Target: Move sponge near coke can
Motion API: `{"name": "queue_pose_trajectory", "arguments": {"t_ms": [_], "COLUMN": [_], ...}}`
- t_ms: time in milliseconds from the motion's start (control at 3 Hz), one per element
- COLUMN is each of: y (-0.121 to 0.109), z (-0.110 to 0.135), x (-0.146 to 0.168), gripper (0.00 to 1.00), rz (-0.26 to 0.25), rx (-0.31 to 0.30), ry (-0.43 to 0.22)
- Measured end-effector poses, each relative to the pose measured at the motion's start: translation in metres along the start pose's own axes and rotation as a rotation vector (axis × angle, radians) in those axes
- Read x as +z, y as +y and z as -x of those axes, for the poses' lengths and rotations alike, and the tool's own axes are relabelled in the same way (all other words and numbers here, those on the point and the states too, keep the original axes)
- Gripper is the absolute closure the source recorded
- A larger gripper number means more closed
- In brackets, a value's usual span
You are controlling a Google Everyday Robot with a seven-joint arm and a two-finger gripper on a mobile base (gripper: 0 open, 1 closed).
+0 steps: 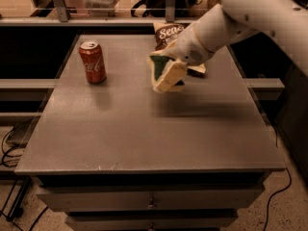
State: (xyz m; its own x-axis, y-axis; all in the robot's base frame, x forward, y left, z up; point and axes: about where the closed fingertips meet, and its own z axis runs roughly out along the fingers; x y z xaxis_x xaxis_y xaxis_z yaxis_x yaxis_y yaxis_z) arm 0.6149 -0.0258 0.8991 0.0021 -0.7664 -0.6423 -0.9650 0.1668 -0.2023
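The gripper (172, 71) grips the sponge (162, 77) tight, up over the desk (144, 134) near the frame's middle. The coke can (92, 61) stands upper left.

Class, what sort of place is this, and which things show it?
Probably an office or lab snack area: a grey cabinet with drawers, a coke can and chip bag on top, cables trailing beside it. The gripper holds the sponge above the cabinet.
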Motion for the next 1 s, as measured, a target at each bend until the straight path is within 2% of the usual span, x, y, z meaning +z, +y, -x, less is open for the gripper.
{"name": "queue_pose_trajectory", "arguments": {"t_ms": [333,667,1000], "y": [0.011,0.016,0.016], "z": [0.051,0.081,0.087], "x": [0.043,0.088,0.119], "gripper": [0.83,0.59,0.36], "rz": [0.059,0.086,0.104], "rx": [-0.021,-0.029,-0.016], "ry": [-0.126,-0.163,-0.152]}}
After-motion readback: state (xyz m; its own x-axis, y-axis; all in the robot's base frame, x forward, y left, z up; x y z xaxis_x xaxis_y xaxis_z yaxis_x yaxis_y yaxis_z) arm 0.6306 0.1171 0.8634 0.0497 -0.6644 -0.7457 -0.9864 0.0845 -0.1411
